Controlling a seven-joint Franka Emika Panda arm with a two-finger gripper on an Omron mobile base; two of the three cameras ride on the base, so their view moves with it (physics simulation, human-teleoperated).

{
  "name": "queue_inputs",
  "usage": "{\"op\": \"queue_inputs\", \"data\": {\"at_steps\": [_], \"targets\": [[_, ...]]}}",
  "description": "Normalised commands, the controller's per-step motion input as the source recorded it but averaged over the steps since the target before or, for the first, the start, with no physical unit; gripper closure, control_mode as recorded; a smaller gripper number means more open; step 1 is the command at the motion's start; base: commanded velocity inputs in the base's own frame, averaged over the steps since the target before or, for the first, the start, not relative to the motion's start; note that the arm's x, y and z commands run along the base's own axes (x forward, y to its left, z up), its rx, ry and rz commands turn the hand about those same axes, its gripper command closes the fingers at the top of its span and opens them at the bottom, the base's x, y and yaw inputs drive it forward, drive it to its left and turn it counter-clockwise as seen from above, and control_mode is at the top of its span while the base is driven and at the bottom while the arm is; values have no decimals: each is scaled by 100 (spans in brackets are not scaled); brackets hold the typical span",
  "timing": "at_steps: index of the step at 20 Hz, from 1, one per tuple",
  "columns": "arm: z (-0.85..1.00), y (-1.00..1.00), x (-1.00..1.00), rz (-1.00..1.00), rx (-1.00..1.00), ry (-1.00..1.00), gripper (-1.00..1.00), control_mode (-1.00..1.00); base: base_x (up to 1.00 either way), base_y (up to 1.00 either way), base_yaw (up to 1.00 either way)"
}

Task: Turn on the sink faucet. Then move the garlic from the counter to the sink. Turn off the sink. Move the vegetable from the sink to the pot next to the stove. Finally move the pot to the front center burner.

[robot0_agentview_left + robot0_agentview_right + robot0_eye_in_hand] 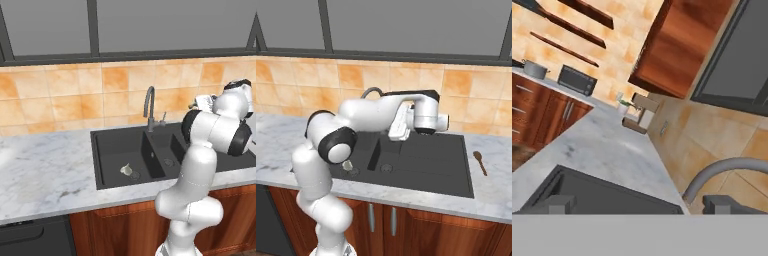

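Note:
The garlic (126, 170) lies in the wide left bowl of the black sink (107, 150), beside the drain; from the right it peeks out past my elbow as the garlic (347, 165). The dark gooseneck faucet (149, 106) rises behind the divider, its small lever (162, 121) on the right side. My gripper (397, 134) hangs above the sink, right of the spout and level with its arch. In the hand view the gripper (642, 205) is open, with nothing between its fingertips (559, 204) and the curved spout (727, 167) just beyond. A grey pot (534, 69) stands far along the counter (607, 145).
A wooden spoon (479, 162) lies on the marble right of the sink. Orange tiled wall and a dark window frame back the counter. A microwave (577, 79) and small items (639, 112) sit along the far counter. Broad marble (45, 170) stretches left of the sink.

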Motion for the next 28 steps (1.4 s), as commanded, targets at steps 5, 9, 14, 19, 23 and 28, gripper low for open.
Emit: {"op": "queue_inputs", "data": {"at_steps": [5,9,14,19,23,28], "targets": [[53,39,-50,-8,-8,6,-100,-100,0,0,0],[18,47,-39,-13,-12,20,-100,-100,0,0,0],[0,56,-26,-19,-15,34,-100,-100,0,0,0],[0,42,-44,-26,-13,25,-100,-100,0,0,0],[-22,35,-54,-35,-12,16,-100,-100,0,0,0],[-43,49,-26,-41,-16,16,-100,-100,0,0,0]]}}
